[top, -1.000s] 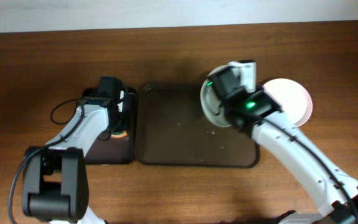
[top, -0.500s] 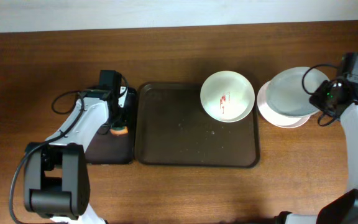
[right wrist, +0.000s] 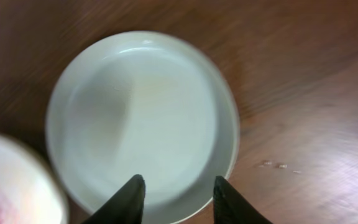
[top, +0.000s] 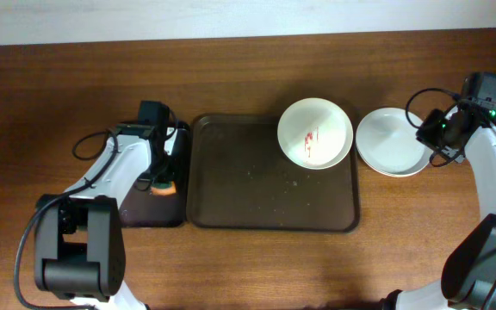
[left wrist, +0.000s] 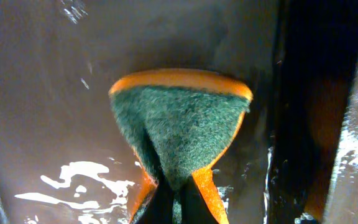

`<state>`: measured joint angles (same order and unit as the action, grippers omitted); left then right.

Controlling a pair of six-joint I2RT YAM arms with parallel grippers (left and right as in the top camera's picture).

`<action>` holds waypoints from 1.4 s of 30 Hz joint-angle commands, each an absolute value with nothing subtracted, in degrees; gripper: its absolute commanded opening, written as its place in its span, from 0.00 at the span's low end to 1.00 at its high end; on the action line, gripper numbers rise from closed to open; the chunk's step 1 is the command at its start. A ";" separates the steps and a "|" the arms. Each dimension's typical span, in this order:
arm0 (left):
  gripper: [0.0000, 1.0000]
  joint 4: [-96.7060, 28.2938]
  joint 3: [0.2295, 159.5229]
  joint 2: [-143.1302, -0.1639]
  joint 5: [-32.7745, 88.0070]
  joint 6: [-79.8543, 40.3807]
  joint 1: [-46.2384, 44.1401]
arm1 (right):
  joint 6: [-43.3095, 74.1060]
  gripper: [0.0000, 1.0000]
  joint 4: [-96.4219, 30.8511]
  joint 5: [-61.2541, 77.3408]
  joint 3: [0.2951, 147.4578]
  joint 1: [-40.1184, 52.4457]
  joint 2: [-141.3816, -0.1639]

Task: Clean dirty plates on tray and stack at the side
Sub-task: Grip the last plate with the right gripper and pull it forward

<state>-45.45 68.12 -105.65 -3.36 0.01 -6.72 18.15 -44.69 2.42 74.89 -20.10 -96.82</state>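
The dark wood-grain tabletop (top: 58, 95) fills nearly the whole view from above, with only a pale strip of wall (top: 231, 17) along its far edge. The large brown tray (top: 231, 198) lies in the middle, its floor bare apart from a few light specks (top: 293, 182). One dirty plate (top: 315, 133) sits in the tray's far right corner, thin red smears inside it, its edge reaching over the tray's far rim.

Just beside the tray on the right, on the bare wood, is the stack of clean plates (top: 392, 142), seemingly two, one nested in the other, glossy and unmarked. The right gripper (right wrist: 174, 193) hangs over the stack's edge with its fingers spread apart and nothing between them. A few tiny crumbs (right wrist: 272, 164) lie on the wood near the stack.

On the tray's left stands the narrower black tray (top: 140, 211), its surface wet and glinting. The left gripper (left wrist: 173, 202) is above it, clamped tight on the sponge (left wrist: 179, 124), which it pinches into a fold, green scourer face showing with orange at the rim.
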 commanded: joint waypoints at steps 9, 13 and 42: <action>0.00 -41.60 66.08 -106.78 -2.74 -6.02 -6.17 | 11.77 0.50 -47.31 15.84 72.71 -5.98 -96.92; 0.01 -41.04 65.23 -109.62 -2.74 -6.02 -6.17 | 11.86 0.50 -45.74 15.88 70.65 -2.87 -96.92; 0.08 -41.43 64.90 -109.62 -2.31 -6.02 -6.22 | 4.51 0.04 -27.79 13.06 70.72 0.75 -110.80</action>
